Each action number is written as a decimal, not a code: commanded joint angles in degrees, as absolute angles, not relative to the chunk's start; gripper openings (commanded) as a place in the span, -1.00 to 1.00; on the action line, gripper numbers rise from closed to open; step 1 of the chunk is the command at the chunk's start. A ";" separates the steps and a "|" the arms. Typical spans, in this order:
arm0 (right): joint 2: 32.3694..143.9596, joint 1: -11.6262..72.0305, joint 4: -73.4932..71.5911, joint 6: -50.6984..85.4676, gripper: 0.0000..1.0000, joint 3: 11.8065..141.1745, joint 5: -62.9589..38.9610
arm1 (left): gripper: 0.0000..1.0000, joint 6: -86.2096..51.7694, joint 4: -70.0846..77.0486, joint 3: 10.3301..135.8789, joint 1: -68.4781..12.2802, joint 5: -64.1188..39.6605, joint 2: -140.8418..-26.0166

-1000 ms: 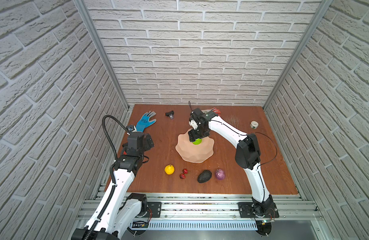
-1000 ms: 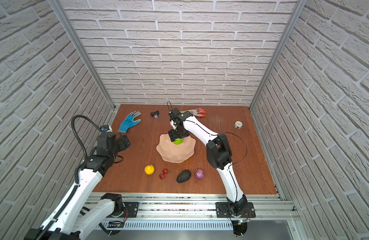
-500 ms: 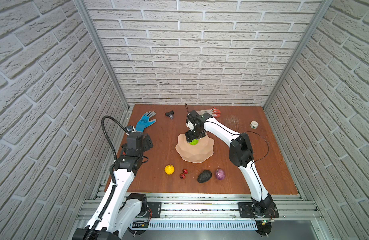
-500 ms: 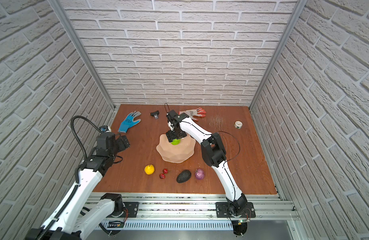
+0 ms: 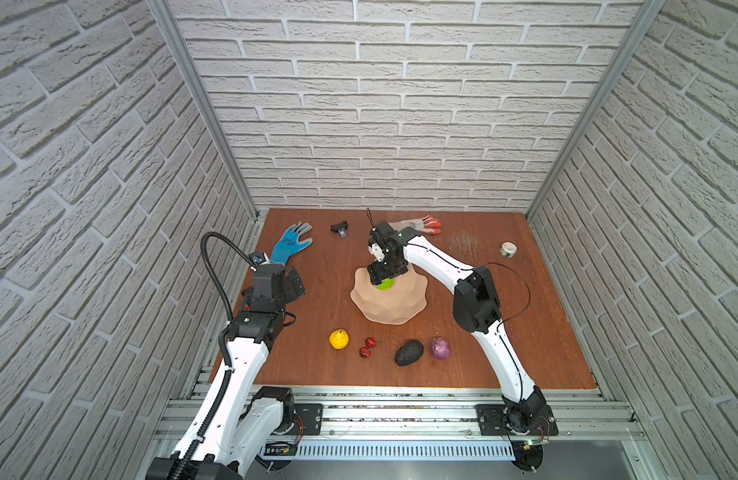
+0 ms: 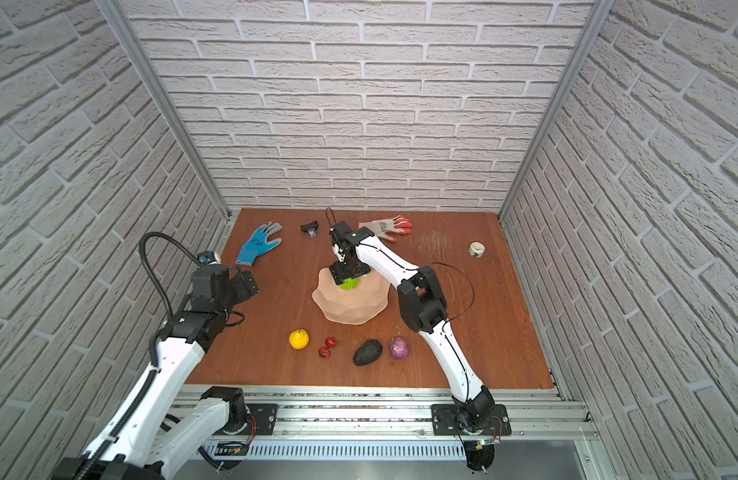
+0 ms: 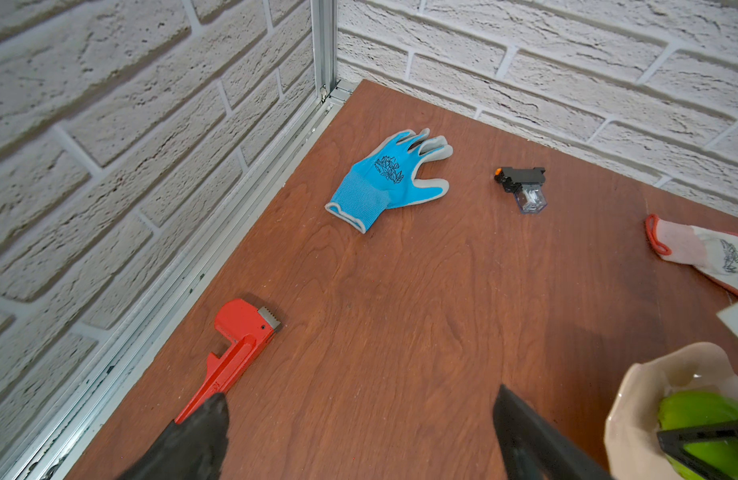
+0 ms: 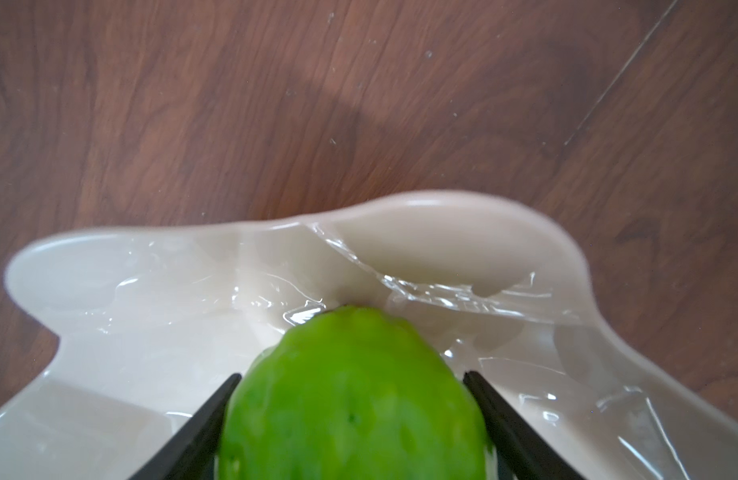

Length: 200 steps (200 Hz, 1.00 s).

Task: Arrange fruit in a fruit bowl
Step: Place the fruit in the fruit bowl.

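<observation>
In bowl (image 5: 394, 313): fruit (image 8: 352, 419) lengthwise in gripper (image 8: 351, 375).

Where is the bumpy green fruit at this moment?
In both top views the green fruit is inside the far half of the fruit bowl at the centre of the table. It is gripped by the right end effector.

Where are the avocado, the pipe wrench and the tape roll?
avocado (image 5: 409, 353), in a top view, skin centre.
pipe wrench (image 7: 238, 332), left wrist view, red head.
tape roll (image 5: 508, 249), in a top view, outer side.
</observation>
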<state>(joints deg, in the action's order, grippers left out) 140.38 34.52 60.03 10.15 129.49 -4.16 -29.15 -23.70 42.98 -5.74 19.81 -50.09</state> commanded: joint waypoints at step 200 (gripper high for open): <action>137.99 36.21 58.91 7.28 0.85 130.95 -1.03 | 0.96 -29.44 -23.49 42.57 -5.41 19.35 -49.44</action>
